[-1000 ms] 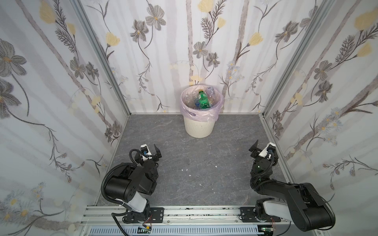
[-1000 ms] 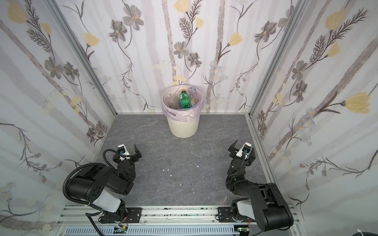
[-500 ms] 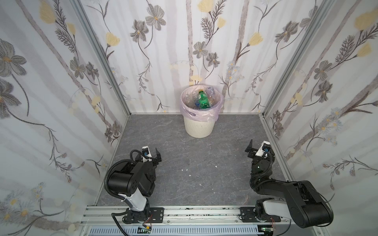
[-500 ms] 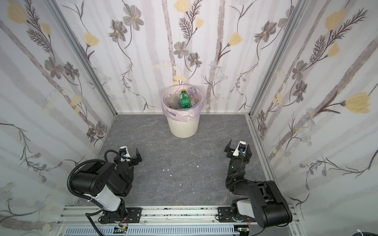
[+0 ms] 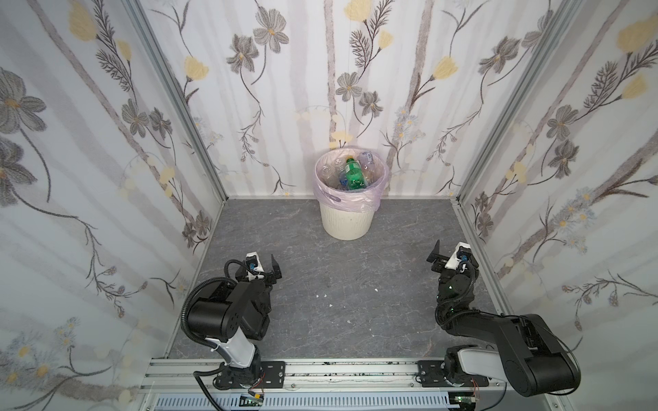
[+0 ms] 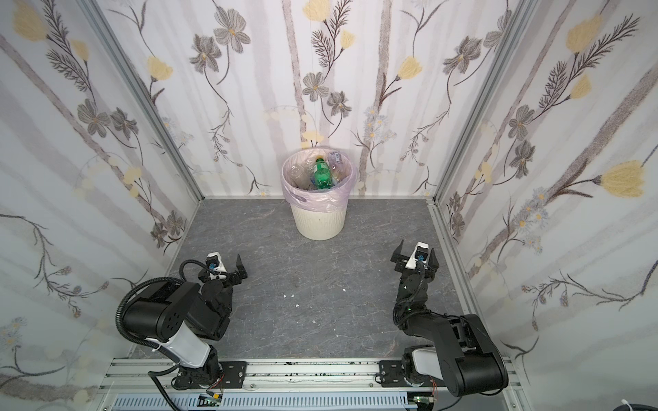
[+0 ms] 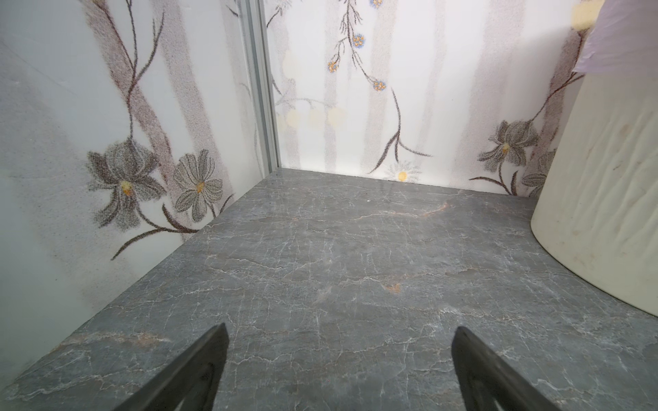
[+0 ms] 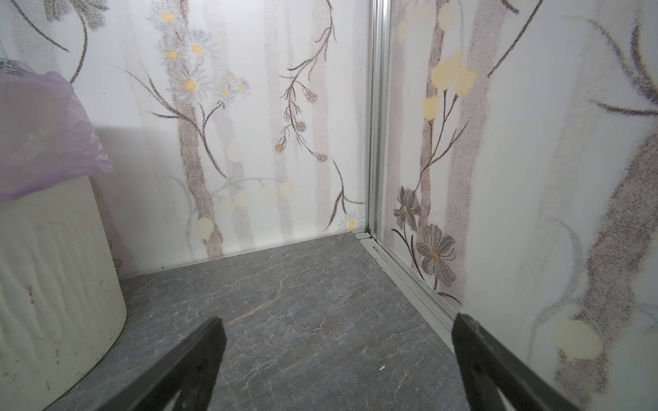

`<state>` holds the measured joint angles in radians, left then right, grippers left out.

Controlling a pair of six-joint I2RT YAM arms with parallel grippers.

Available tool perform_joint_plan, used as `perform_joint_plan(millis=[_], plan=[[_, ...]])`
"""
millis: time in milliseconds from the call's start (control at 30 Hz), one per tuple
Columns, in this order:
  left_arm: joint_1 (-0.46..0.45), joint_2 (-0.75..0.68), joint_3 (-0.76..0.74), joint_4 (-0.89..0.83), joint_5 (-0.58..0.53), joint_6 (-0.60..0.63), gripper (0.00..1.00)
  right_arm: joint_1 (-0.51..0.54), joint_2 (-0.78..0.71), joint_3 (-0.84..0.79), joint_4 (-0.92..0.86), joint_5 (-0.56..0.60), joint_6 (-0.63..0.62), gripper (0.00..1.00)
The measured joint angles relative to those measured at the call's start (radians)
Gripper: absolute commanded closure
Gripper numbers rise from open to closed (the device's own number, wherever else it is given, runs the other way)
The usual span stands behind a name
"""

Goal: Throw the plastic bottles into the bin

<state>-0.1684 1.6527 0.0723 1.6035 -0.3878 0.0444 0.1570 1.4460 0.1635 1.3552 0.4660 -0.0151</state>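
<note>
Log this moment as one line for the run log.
left gripper: open, empty | right gripper: open, empty | bottles: in bin | table: no bottles seen, few white scraps

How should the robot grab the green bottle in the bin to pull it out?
Probably by its upper body near the neck, coming straight down from above. The green bottle lies on top of the clear bottles, and the bin wall blocks every sideways approach.
</note>
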Motion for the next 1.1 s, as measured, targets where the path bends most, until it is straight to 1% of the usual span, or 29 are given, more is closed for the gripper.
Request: perform_joint_plan(millis=[133, 233, 333, 400, 500, 1100], plan=[[0.0, -0.002, 0.0, 0.0, 0.002, 0.0, 0.0, -0.023, 0.012, 0.05, -0.072, -0.031, 0.014, 0.0], [0.0, -0.003, 0.0, 0.0, 0.007, -0.001, 0.0, -0.065, 0.019, 0.071, -0.113, -0.093, 0.04, 0.0], [0.0, -0.003, 0.0, 0.0, 0.007, -0.001, 0.0, -0.108, 0.05, 0.02, -0.067, -0.132, 0.067, 0.0], [0.0, -0.003, 0.0, 0.0, 0.007, -0.002, 0.0, -0.114, 0.047, 0.012, -0.094, -0.147, 0.08, 0.0], [0.0, -0.003, 0.0, 0.0, 0.007, -0.003, 0.0, -0.114, 0.054, 0.007, -0.053, -0.174, 0.085, 0.0], [0.0, -0.003, 0.0, 0.0, 0.007, -0.003, 0.0, -0.112, 0.054, 0.008, -0.048, -0.18, 0.086, 0.0]])
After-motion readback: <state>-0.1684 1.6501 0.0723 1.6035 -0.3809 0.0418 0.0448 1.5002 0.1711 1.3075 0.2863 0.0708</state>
